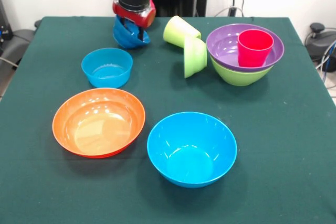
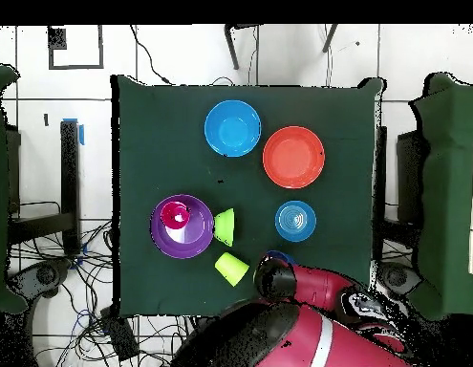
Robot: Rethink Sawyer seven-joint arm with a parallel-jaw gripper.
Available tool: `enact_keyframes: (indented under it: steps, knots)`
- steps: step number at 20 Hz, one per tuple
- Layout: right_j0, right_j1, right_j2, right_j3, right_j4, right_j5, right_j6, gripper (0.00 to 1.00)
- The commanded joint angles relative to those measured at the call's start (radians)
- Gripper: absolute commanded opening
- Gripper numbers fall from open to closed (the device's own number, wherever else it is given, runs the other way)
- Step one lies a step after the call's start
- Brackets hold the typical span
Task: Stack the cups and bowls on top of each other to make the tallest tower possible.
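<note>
Green cloth covers the table (image 1: 294, 145). My gripper (image 1: 131, 27) pinches the dark blue bowl (image 1: 128, 35), tilted off the cloth (presumably for carrying), well apart from the tower (image 1: 244, 59), whose red cup (image 1: 254, 47) stands upright inside the purple bowl (image 1: 223, 45).

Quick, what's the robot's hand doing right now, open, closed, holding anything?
Hand: down on the small glossy dark blue plastic bowl at the table's far side; the bowl is tilted, apparently gripped, but the front and overhead views don't show whether the hand is open or closed.

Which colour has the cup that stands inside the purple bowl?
Red; the cup shows best in the front view.
</note>
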Motion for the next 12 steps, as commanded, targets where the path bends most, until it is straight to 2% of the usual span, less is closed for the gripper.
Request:
enact_keyframes:
  steps: [1,6,12]
  knots:
    - [0.027,0.075,0.064,0.015,0.059,-0.105,0.187,1.0]
    - [0.033,0.072,0.048,0.003,0.055,-0.1,0.163,1.0]
    - [0.063,0.015,-0.012,-0.045,0.022,-0.048,0.11,1.0]
